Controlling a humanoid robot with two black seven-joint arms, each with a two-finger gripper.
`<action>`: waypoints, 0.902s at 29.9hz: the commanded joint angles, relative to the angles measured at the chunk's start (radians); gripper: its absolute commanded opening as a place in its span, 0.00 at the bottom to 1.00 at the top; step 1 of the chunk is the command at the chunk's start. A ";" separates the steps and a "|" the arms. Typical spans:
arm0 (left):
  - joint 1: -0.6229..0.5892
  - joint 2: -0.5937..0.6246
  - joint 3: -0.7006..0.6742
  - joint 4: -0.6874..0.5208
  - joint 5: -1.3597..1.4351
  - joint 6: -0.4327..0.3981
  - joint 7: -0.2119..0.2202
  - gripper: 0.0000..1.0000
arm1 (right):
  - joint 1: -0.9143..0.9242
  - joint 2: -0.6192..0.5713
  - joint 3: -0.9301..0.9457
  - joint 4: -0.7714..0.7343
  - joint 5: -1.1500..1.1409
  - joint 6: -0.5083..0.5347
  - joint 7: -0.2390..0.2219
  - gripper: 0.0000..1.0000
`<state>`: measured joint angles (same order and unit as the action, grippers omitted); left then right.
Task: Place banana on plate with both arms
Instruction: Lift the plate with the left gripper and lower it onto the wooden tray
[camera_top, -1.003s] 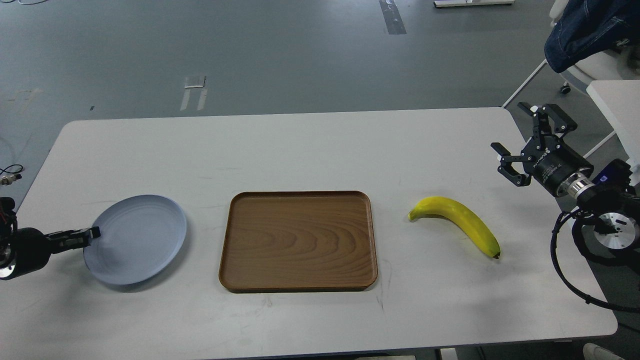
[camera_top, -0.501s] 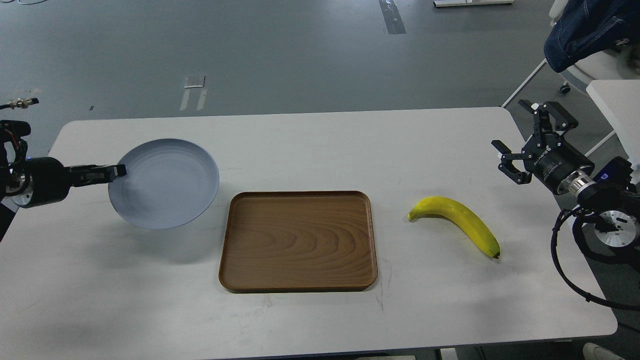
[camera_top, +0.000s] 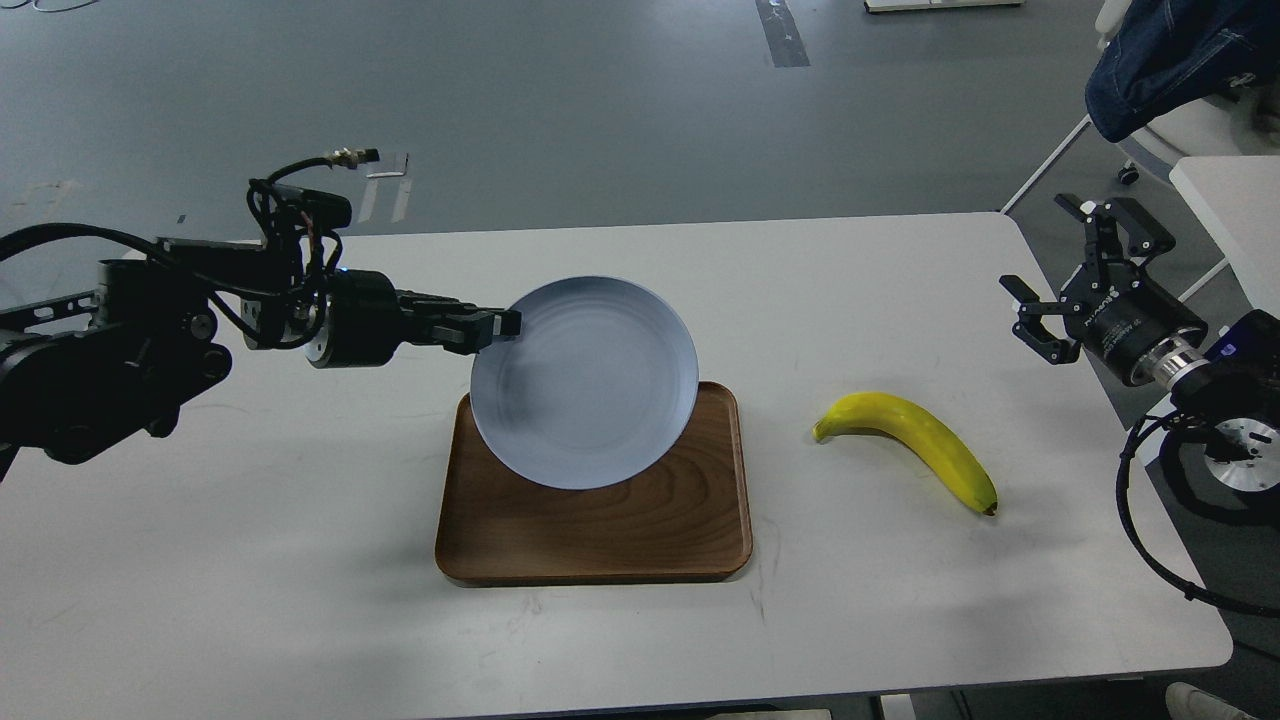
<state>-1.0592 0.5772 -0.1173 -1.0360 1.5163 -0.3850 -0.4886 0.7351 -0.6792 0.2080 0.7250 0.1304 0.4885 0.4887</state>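
My left gripper (camera_top: 497, 328) is shut on the left rim of the pale blue-grey plate (camera_top: 590, 385) and holds it in the air, tilted, above the brown wooden tray (camera_top: 600, 525). The yellow banana (camera_top: 915, 445) lies on the white table to the right of the tray, its dark tip toward the front right. My right gripper (camera_top: 1075, 265) is open and empty, raised near the table's right edge, up and to the right of the banana.
The white table (camera_top: 300, 560) carries the tray at its middle. A white chair with a dark blue cloth (camera_top: 1170, 60) and a second white table edge (camera_top: 1230, 200) stand at the far right, behind my right arm.
My left arm has lifted the plate off the table's left side and carried it right, over the tray. The right gripper shifted slightly right. The banana has not moved.
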 joint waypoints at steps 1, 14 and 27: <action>-0.009 -0.118 0.050 0.105 0.024 0.000 0.000 0.00 | -0.003 -0.019 0.002 0.001 0.000 0.000 0.000 1.00; 0.007 -0.223 0.127 0.234 0.022 0.006 0.000 0.00 | -0.010 -0.036 0.005 -0.006 0.000 0.000 0.000 1.00; 0.027 -0.263 0.154 0.300 0.022 0.020 0.000 0.00 | -0.011 -0.034 0.004 -0.006 0.000 0.000 0.000 1.00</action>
<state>-1.0398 0.3153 0.0292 -0.7441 1.5380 -0.3713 -0.4886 0.7242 -0.7146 0.2128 0.7193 0.1304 0.4885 0.4887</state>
